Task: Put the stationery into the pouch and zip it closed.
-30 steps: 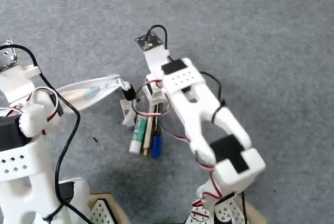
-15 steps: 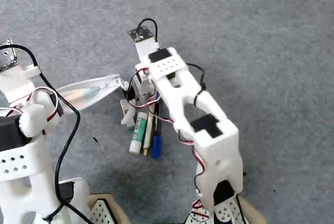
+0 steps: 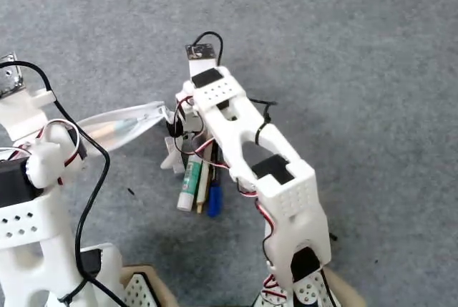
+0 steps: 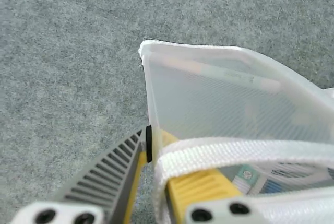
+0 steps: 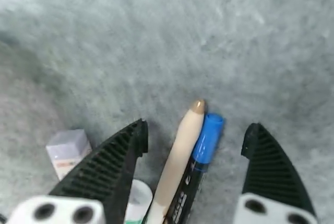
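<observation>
The right gripper [image 5: 197, 127] hangs with its fingers spread wide, straddling the beige pen [image 5: 180, 151] and the blue pen [image 5: 206, 135], which lie touching side by side directly beneath it. Their long axis runs through the gap between the fingers, so closing should pinch them across their width. A glue stick [image 3: 190, 182] lies just beside them and an eraser [image 5: 68, 151] is near, all on the grey table [image 3: 358, 71]. The left gripper [image 4: 156, 148] is clamped on the edge of the clear pouch [image 3: 122, 124], held to the pens' left, one end close to the right gripper
</observation>
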You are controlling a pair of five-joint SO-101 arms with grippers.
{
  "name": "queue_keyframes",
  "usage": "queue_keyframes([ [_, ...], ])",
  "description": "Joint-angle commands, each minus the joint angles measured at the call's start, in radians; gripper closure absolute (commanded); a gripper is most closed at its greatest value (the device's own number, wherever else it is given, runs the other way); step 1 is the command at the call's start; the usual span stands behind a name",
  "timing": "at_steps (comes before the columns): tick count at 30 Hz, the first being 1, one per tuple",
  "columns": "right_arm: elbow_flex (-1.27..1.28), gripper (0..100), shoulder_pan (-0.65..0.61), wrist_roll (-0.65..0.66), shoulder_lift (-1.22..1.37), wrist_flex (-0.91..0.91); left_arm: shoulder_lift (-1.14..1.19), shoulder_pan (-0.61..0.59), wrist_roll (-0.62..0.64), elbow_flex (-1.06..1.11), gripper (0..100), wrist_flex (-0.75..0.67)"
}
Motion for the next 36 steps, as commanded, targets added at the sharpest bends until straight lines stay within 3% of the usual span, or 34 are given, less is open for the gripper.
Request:
queue_keyframes([
  [1, -0.053, 70.6, -0.014, -0.017, -0.004, 0.028, 0.008, -0.008, 0.008, -0.044, 97, 0.000],
  [7, -0.050, 71.7, -0.014, -0.011, -0.002, 0.023, 0.008, -0.008, 0.008, -0.044, 97, 0.002],
  [17, -0.051, 97.9, 0.023, -0.011, 0.027, -0.040, 0.008, -0.008, 0.008, -0.044, 97, 0.002],
  [27, -0.061, 98.5, 0.086, -0.012, 0.096, -0.023, 0.008, -0.008, 0.008, -0.044, 97, -0.002],
  [36, -0.229, 98.5, 0.089, -0.011, 0.068, 0.180, 0.008, -0.008, 0.008, -0.044, 97, -0.002],
])
